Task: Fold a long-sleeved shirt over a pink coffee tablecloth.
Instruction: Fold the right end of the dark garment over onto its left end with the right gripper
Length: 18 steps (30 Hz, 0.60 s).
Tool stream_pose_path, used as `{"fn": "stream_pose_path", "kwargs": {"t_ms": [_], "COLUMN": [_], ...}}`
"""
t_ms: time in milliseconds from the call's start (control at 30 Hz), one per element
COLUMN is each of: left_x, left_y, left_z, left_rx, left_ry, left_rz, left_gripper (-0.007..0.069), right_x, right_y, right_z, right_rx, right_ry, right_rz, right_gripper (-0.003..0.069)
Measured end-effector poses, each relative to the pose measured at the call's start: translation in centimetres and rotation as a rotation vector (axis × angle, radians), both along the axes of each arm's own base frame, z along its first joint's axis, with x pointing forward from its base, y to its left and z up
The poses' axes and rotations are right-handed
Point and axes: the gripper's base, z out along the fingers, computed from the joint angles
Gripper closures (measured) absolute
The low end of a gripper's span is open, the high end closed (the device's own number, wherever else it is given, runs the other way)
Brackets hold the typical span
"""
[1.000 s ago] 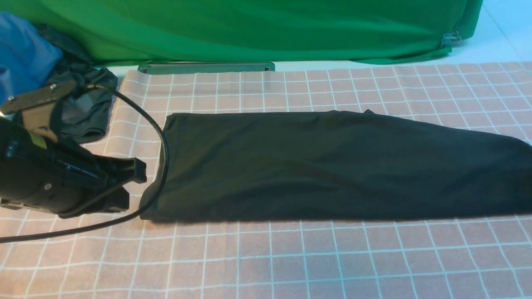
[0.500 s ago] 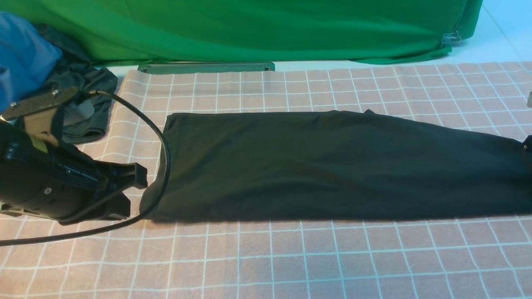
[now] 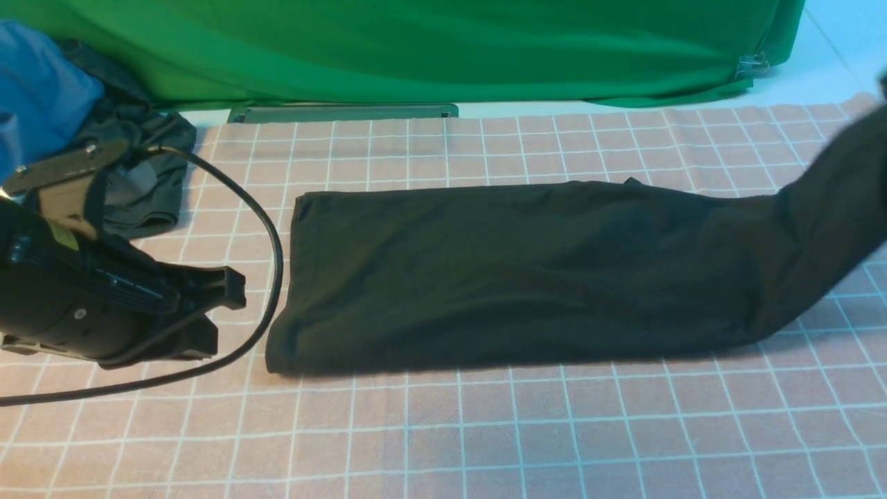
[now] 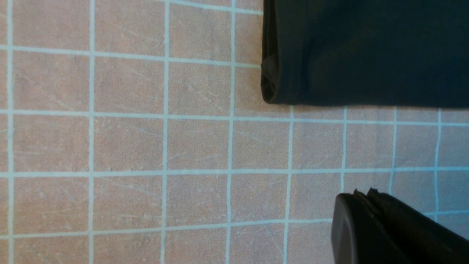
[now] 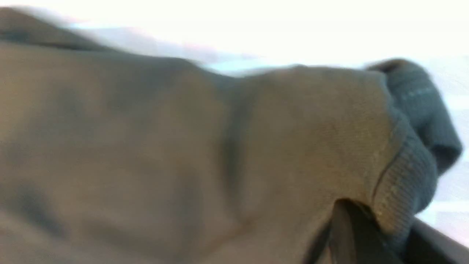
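One long-sleeved shirt, already narrowed to a long band, is lying across the middle of the pink coffee tablecloth. Its right end is standing raised off the cloth, blurred at the edge of the front view. The right claw is clamping ribbed edge fabric at that end, as the right wrist view is showing. The left claw is sitting just beside the band's left end, fingers closed and holding nothing.

Judged step: carrying the right end over to meet the left. Doing this well is calling for a low, level arc, so that the raised part is not dragging the flat part sideways, and for edges landing square on one another. The left claw pinning the left end would help.

No container is showing. A blue garment and a dark grey garment are lying at the far left, clear of the fold.
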Motion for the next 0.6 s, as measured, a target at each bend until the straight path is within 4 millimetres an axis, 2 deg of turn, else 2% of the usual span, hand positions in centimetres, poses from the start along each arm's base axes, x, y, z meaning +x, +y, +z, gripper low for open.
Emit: {"fn": "stream_pose_path", "kwargs": {"t_ms": [33, 100, 133, 167, 267, 300, 333, 367, 400, 433, 467, 533, 567, 600], "left_x": [0.0, 0.2, 0.2, 0.3, 0.5, 0.5, 0.5, 0.5, 0.5, 0.2, 0.0, -0.2, -0.6, -0.8], "left_y": [0.0, 0.0, 0.0, 0.0, 0.0, 0.0, 0.0, 0.0, 0.0, 0.1, 0.1, 0.1, 0.2, 0.3], "left_z": [0.1, 0.8, 0.9, 1.4, 2.7, 2.8, 3.5, 3.8, 4.0, 4.7, 5.0, 5.3, 5.8, 6.0], "left_rx": [0.000, 0.002, 0.002, 0.003, 0.007, 0.007, 0.005, 0.005, 0.005, 0.001, -0.001, -0.004, -0.007, -0.009], "left_ry": [-0.002, -0.019, -0.022, -0.030, -0.048, -0.049, -0.063, -0.070, -0.075, -0.101, -0.113, -0.124, -0.143, -0.154], "left_rz": [0.000, -0.003, -0.003, -0.004, -0.005, -0.005, -0.005, -0.005, -0.005, -0.006, -0.006, -0.004, -0.004, -0.004], "left_gripper": [0.0612, 0.0612, 0.0612, 0.0612, 0.0612, 0.0612, 0.0612, 0.0612, 0.0612, 0.0612, 0.0612, 0.0612, 0.0612, 0.0612], "right_x": [0.0, -0.1, -0.1, -0.2, -0.5, -0.7, -1.0, -1.3, -1.3, -1.7, -1.9, -2.1, -2.2, -2.3], "right_y": [0.3, 4.4, 4.8, 7.6, 12.7, 13.4, 16.2, 17.9, 18.2, 20.8, 22.1, 23.6, 25.4, 26.3], "right_z": [0.1, 1.2, 1.3, 1.8, 2.2, 2.2, 2.3, 2.3, 2.2, 2.0, 1.7, 1.3, 0.3, -0.2], "right_rx": [0.001, 0.011, 0.015, 0.033, 0.078, 0.083, 0.114, 0.130, 0.135, 0.162, 0.172, 0.183, 0.196, 0.206], "right_ry": [-0.003, -0.028, -0.031, -0.043, -0.088, -0.091, -0.123, -0.135, -0.136, -0.156, -0.159, -0.160, -0.156, -0.158], "right_rz": [0.008, 0.101, 0.107, 0.165, 0.266, 0.280, 0.326, 0.353, 0.357, 0.389, 0.406, 0.423, 0.446, 0.455], "right_gripper": [0.0582, 0.0582, 0.0582, 0.0582, 0.0582, 0.0582, 0.0582, 0.0582, 0.0582, 0.0582, 0.0582, 0.0582, 0.0582, 0.0582]}}
